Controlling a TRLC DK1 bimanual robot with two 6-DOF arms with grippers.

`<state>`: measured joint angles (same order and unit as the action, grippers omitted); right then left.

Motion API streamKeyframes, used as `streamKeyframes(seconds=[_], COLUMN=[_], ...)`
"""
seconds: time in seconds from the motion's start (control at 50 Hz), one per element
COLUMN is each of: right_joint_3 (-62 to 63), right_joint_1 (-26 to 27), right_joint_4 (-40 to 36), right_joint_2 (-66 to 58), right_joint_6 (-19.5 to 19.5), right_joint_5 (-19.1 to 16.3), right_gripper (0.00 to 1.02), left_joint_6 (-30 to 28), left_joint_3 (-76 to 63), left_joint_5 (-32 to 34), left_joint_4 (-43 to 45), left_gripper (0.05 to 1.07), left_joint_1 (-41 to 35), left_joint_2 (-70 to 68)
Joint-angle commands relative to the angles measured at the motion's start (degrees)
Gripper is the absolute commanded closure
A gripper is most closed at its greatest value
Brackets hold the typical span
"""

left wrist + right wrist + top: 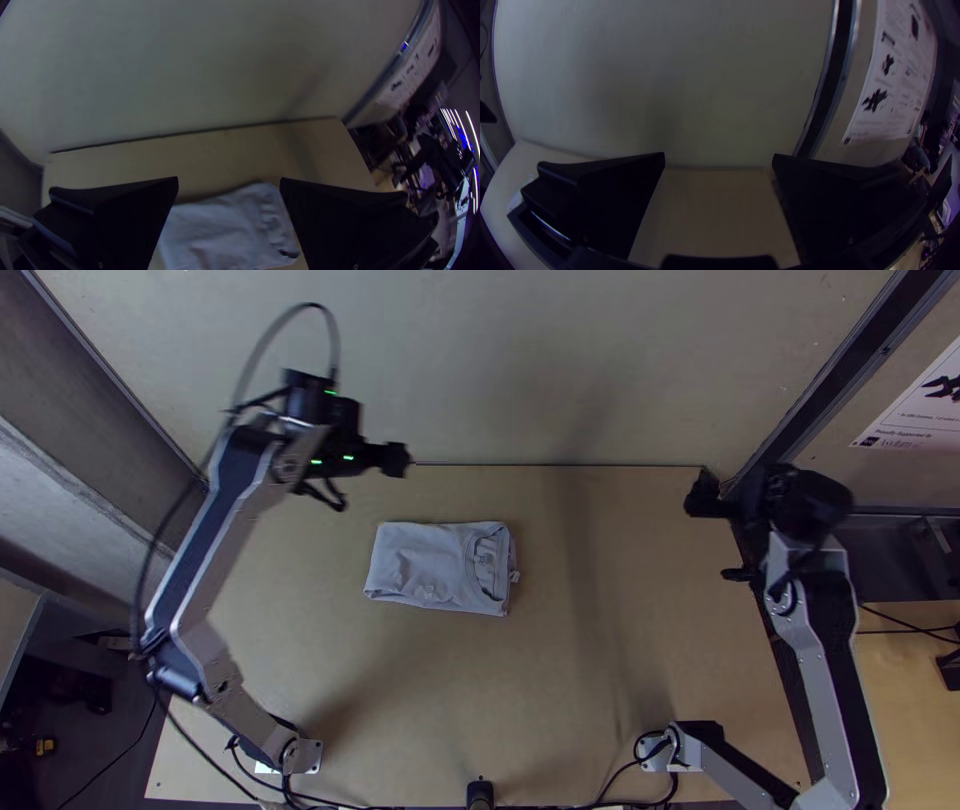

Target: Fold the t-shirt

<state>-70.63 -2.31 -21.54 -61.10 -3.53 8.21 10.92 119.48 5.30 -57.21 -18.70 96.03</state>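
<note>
T-shirt is seen folded into compact rectangle, laid flat on surface, just left of centre of top view, collar at right end. Folding is judged practically completed; only small tidying of loose bit at right edge may be left. Left pincer, upper left of frame, and right pincer, upper right, are both opened, nothing gripped.
</note>
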Motion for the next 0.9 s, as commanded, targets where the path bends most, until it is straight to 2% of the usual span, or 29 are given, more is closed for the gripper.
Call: streamKeyframes(seconds=[0.0, 0.12, 0.22, 0.44, 0.5, 0.8, 0.88], right_joint_3=[-1.70, -1.44, 0.23, 4.80, 6.21, 16.23, 19.04], right_joint_1=[0.46, 0.37, -0.16, -2.18, -2.79, -4.11, -4.11], right_joint_4=[3.08, 3.43, 4.05, 4.75, 5.02, 5.28, 4.93], right_joint_2=[3.88, 7.22, 10.83, 19.79, 22.17, 36.23, 40.36], right_joint_6=[-1.22, -0.43, -0.43, -0.34, -0.07, 2.12, 2.39], right_joint_5=[0.49, -0.21, -0.91, -2.93, -2.85, -2.85, -2.85], right_gripper=[0.04, 0.04, 0.04, 0.04, 0.04, 0.04, 0.04], left_joint_6=[-3.97, -8.54, -11.80, -12.50, -13.03, -14.87, -15.49], left_joint_3=[-5.49, -18.49, -27.81, -40.82, -44.51, -63.85, -68.33], left_joint_5=[-0.03, -0.03, -0.03, -0.20, -2.14, -5.65, -6.18], left_joint_4=[0.35, 8.34, 11.77, 20.21, 24.08, 39.02, 40.69], left_gripper=[0.10, 0.10, 0.10, 0.10, 0.10, 0.10, 0.10], left_joint_1=[4.81, 10.00, 13.25, 18.52, 19.84, 20.37, 20.54], left_joint_2=[-7.00, -18.07, -26.24, -40.31, -43.82, -63.51, -68.26])
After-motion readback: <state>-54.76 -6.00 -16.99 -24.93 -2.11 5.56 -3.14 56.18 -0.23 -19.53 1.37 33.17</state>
